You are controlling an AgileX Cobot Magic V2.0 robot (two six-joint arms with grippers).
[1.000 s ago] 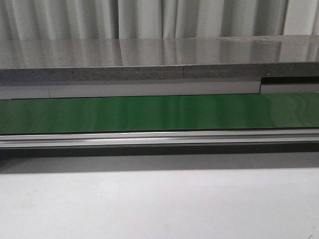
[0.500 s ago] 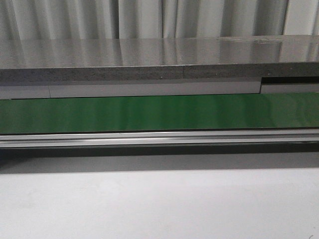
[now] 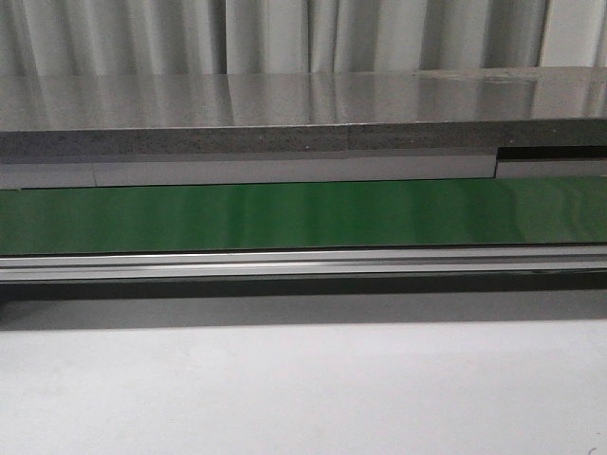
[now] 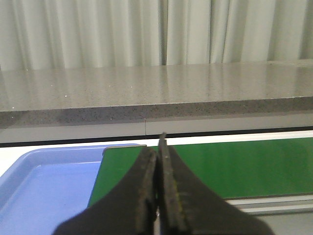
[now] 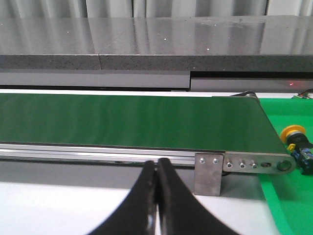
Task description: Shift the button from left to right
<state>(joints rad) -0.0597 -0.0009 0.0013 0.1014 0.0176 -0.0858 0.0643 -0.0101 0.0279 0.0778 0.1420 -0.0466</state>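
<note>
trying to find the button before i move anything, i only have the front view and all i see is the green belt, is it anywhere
Observer: Yes. In the right wrist view the button lies on a green mat just past the end of the belt.
Operator: ok and are the tools holding anything
Observer: No. The right tool is shut with nothing between its fingers.
Operator: and the left
Observer: The left tool is shut and empty too, pointing over the belt.
Operator: anything else over there
Observer: A blue tray sits at the belt's end in the left wrist view; the part in view is bare.
</note>
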